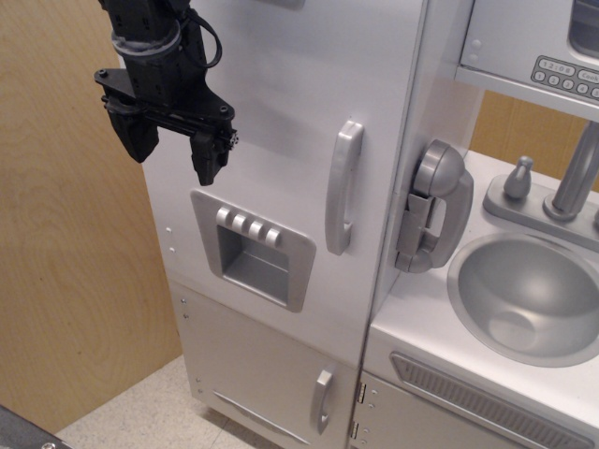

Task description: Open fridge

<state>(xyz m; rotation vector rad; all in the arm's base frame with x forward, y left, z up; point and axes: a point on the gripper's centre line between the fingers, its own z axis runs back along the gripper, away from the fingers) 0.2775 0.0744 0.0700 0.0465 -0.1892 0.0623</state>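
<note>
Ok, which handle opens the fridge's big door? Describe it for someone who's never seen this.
Find the tall white fridge left of the sink. On its large upper door, right of the grey dispenser panel, is a long vertical silver handle. The lower door's handle is shorter, and the grey telephone hangs on the side wall.

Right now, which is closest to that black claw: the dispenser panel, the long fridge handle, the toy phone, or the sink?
From the gripper, at upper left:
1. Ice-dispenser panel, just below and right.
2. Fridge door handle, to the right.
3. Grey toy telephone, on the fridge's side wall.
4. Sink, far right.
</note>
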